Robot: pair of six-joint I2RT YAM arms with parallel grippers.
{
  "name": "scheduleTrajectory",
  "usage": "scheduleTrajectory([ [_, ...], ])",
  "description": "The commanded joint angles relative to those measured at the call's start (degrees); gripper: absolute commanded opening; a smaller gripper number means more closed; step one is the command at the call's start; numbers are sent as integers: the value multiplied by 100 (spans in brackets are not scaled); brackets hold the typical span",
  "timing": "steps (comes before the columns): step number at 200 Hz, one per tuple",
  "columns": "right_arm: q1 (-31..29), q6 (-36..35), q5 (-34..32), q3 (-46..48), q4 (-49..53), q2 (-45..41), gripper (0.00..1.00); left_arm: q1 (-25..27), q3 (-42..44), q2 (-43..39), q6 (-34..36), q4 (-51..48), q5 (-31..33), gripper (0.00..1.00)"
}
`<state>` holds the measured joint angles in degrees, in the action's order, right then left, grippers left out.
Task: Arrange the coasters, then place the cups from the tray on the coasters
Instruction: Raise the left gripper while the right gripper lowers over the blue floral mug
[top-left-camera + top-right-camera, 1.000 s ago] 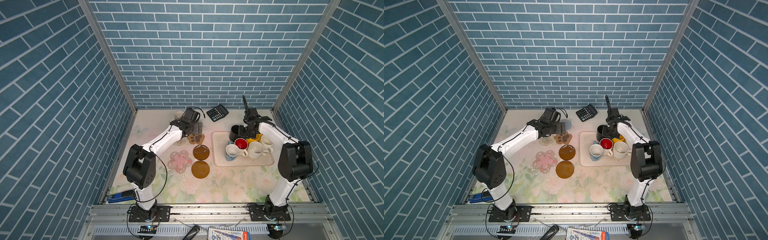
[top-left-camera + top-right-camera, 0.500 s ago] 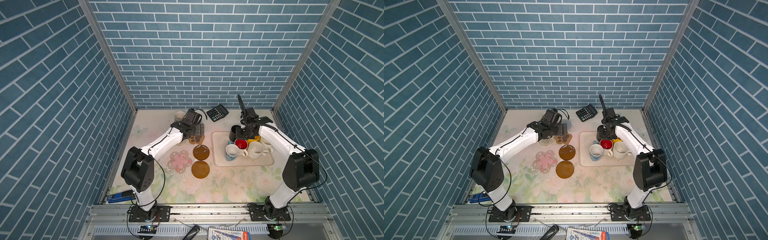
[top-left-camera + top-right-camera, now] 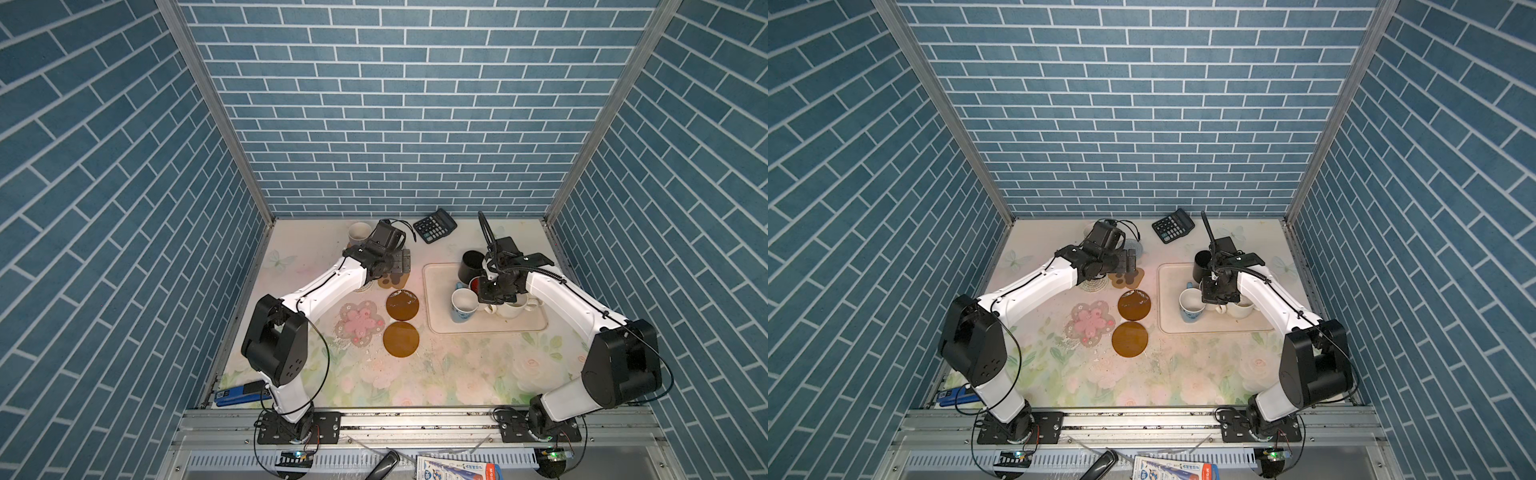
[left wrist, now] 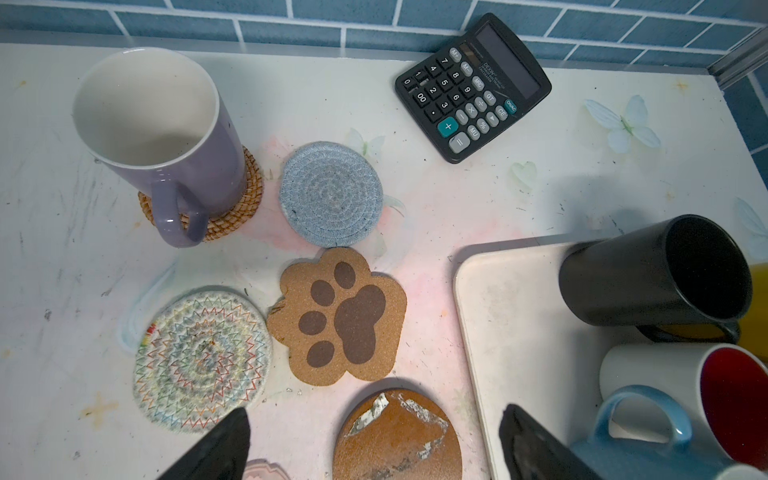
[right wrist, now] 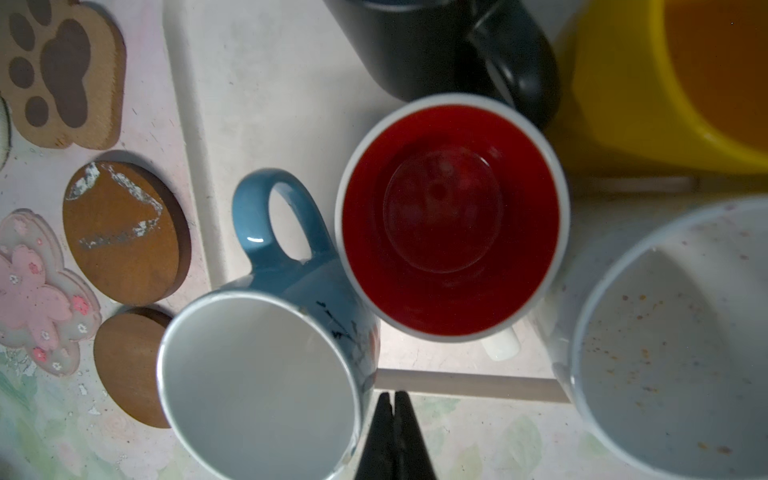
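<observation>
While the right gripper (image 5: 395,432) is pinched shut and empty, the red-lined mug (image 5: 451,216) on the tray (image 5: 270,83) is found just ahead of its tips, handle toward them; the left gripper (image 4: 376,446), spread wide, is farther off.

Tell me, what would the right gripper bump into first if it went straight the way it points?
Probably the white mug with the red inside: the shut right gripper points down at its near rim and handle. Depth is unclear, so it might slip past onto the tray.
</observation>
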<state>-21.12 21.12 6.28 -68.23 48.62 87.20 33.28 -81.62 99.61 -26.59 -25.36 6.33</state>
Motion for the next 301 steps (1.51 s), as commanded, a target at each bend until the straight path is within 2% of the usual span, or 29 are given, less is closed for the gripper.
scheduleTrajectory([
  [1, -32, 41, 113, 126, -129, 85, 0, 54, 42, -148, -46, -8, 17, 95],
  [82, 55, 58, 458, -58, -570, 765, 0, 69, -9, -133, -48, -78, -1, 95],
  [211, 102, -179, 316, -783, -382, 1313, 0, 239, -31, 21, 4, -21, -220, 93],
  [273, 91, -249, 304, -864, -399, 1379, 0, 363, 59, 34, 67, 173, -466, 87],
  [301, 92, -280, 261, -894, -393, 1379, 0, 443, 267, 65, 224, 790, -1137, 71],
])
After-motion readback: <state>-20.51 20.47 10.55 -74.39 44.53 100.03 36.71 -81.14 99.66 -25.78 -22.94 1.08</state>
